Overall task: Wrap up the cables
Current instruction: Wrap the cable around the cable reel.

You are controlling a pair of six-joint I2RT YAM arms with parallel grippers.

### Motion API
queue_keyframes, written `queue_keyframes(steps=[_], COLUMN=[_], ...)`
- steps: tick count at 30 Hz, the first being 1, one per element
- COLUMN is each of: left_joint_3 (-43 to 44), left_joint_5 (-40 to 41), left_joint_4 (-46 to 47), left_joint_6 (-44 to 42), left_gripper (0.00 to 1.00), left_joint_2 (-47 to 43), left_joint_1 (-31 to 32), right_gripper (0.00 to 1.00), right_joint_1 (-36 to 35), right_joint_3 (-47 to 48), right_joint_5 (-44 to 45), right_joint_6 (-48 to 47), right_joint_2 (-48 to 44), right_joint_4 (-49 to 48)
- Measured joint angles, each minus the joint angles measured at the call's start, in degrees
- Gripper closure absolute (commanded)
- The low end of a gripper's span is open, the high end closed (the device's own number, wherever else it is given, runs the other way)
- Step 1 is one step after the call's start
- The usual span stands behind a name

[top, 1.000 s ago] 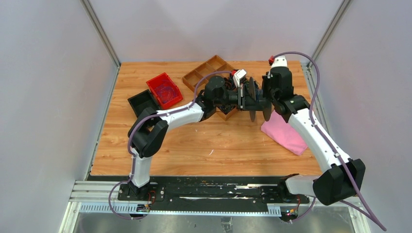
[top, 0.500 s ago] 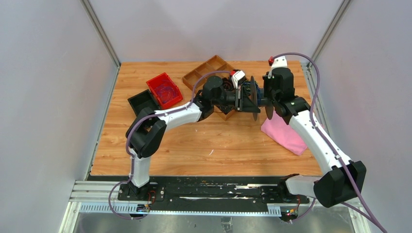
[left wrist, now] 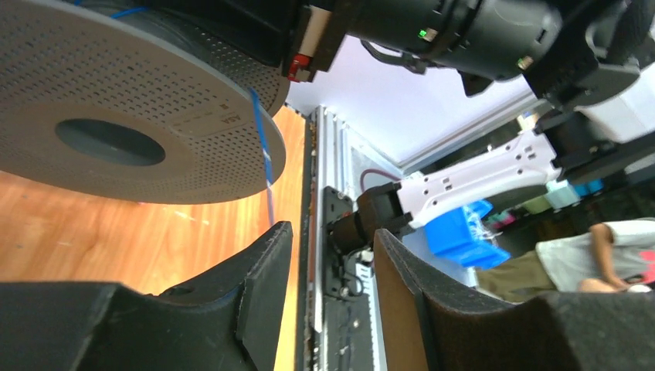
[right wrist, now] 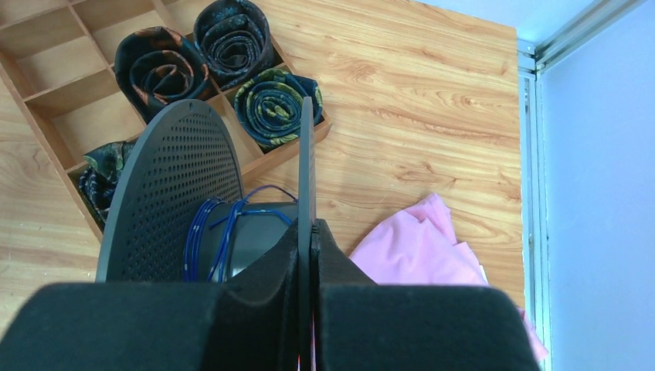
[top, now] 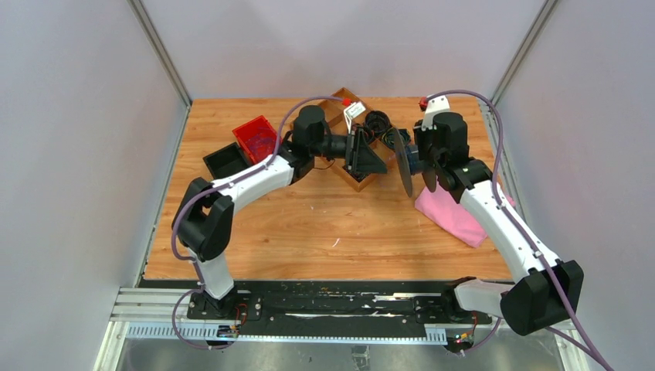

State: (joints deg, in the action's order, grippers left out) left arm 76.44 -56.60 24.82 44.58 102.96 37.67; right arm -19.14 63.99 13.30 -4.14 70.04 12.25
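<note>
Mid-frame, we see the right gripper (right wrist: 309, 229) clamped on the perforated spool (right wrist: 174, 178), blue cable (right wrist: 202, 232) round its hub. The left gripper (left wrist: 330, 233) gapes empty. The spool partly hides rolled-up cloths (right wrist: 272, 106) in the wooden tray (right wrist: 77, 124), upper left.

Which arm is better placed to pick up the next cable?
Probably left. The left gripper hangs open and empty over the wooden tray of rolled-up cloths. The right gripper has its jaws shut on the spool, so it is busy.

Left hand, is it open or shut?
Open: on the left hand, the fingers stand apart with an empty gap between them.
</note>
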Motion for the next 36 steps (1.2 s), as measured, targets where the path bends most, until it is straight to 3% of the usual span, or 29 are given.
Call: queue_keyframes(steps=[5, 10, 14, 21, 27, 36], left_joint_3=[0.3, 4.7, 4.7, -3.2, -11.3, -14.2], left_joint_5=[-0.5, 4.5, 7.7, 12.3, 14.4, 13.7], left_joint_4=[-11.3, -30.1, -36.3, -33.3, -23.1, -8.2], left_joint_6=[-12.7, -30.9, -38.1, -40.1, -37.9, -34.5], left_gripper=[0.49, 0.44, 0.42, 0.41, 0.38, 0.29], left_joint_2=[-5.0, -7.7, -9.2, -10.1, -8.2, -2.0], left_joint_1=[-1.5, -2.1, -2.1, -1.6, -1.5, -1.5], right_gripper=[0.99, 0.99, 0.99, 0.99, 0.99, 0.99], right_joint_1=[0.0, 0.0, 0.0, 0.0, 0.0, 0.1], right_joint_3=[-0.2, -0.2, -0.2, 3.4, 11.2, 23.2], right_joint_5=[-2.2, -4.3, -5.2, -5.9, -7.5, -10.8], right_joint_6=[-0.9, -1.4, -1.5, 0.9, 3.7, 6.9], right_joint_2=[-0.1, -0.7, -1.3, -1.1, -0.7, -0.6], right_joint_4=[0.0, 0.0, 0.1, 4.4, 8.2, 15.3])
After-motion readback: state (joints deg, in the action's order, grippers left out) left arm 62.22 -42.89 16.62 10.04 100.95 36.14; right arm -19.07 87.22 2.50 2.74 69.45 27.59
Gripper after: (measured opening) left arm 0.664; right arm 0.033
